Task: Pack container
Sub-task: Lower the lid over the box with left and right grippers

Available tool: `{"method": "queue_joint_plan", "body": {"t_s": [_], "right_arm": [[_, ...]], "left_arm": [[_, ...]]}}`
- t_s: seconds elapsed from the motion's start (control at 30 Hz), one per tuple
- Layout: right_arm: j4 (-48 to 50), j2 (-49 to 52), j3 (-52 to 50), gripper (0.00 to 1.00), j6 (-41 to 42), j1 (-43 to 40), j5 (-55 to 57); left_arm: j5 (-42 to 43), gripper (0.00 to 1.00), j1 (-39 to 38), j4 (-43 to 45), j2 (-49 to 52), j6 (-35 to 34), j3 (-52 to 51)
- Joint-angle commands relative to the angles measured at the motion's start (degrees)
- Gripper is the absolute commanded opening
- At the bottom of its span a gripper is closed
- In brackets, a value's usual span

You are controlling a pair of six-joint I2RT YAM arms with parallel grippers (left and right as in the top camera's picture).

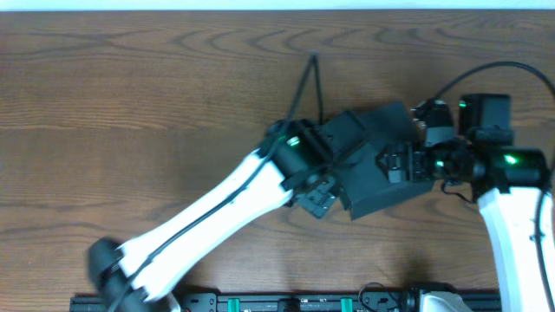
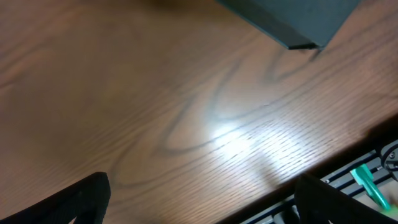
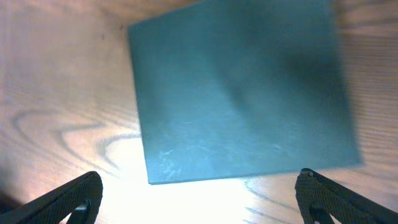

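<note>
The dark teal container point(image 1: 368, 186) lies right of the table's middle, both arms partly over it. In the right wrist view its flat matte lid point(image 3: 242, 87) fills most of the picture, closed as far as I can see. My right gripper point(image 3: 199, 199) hovers over the container's near edge, jaws wide apart and empty; from overhead it point(image 1: 392, 165) is above the box. My left gripper point(image 2: 205, 202) is open over bare wood, with only a corner of the container point(image 2: 292, 18) ahead of it. From overhead, that gripper point(image 1: 316, 201) sits at the box's left front corner.
Black cables loop from the arms above the table. A black mounting rail point(image 1: 286, 303) with green parts point(image 2: 367, 183) lines the table's front edge, close to the left gripper. No snack packets show in any view.
</note>
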Motion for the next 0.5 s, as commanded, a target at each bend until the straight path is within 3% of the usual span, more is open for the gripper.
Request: {"method": "queue_joint_plan", "body": {"t_s": [0.0,0.23,0.47], "right_arm": [[-0.09,1.99,0.68,0.99,-1.81,2.54,0.42],[-1.88,5.20,0.68,0.99,1.70,2.75,5.84],[-4.59,8.11,0.44,0.99,2.95,2.75,6.93]], "left_arm": [[-4.31,0.95,0.28,0.37,-5.79,-4.11,-5.60],[1.27,0.95,-5.18,14.86,-13.07,-7.78,-24.50],[6.99,0.95,-14.97,27.28,-12.83,-7.72,-28.81]]}}
